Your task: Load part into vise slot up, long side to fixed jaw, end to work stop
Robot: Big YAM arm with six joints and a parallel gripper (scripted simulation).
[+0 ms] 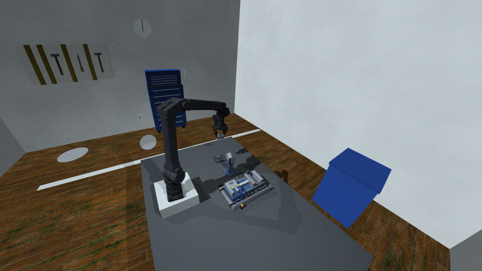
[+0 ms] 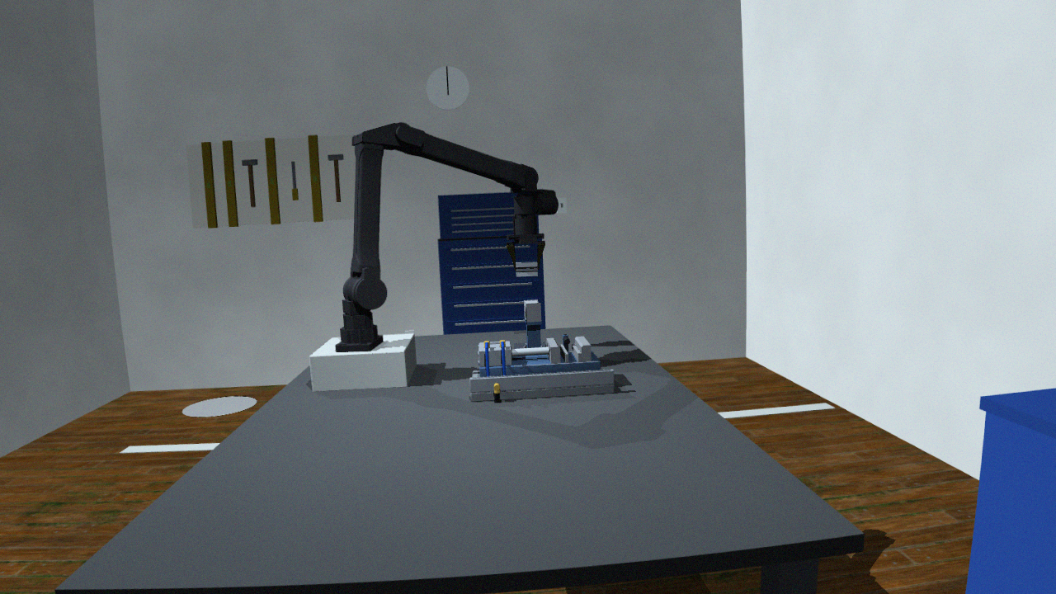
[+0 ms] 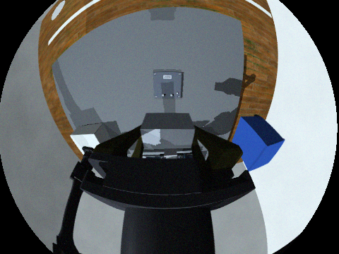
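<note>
My gripper [image 1: 220, 133] hangs high above the far end of the table and is shut on the part [image 1: 220, 135], a small grey block. The part also shows in the exterior view [image 2: 526, 268] and between the fingers in the wrist view [image 3: 167, 134]. I cannot tell which way its slot faces. The infeed plate [image 1: 220, 157] lies bare on the table below, and it shows in the wrist view [image 3: 168, 83]. The vise [image 1: 245, 186] stands open nearer the front, with its air cylinder [image 2: 492, 357] on the left. The V-block [image 1: 229, 165] on its blue stand is between plate and vise.
The arm's white base block [image 1: 176, 197] stands left of the vise. A blue bin [image 1: 352, 187] stands on the floor right of the table. A blue tool cabinet [image 1: 167, 97] is against the back wall.
</note>
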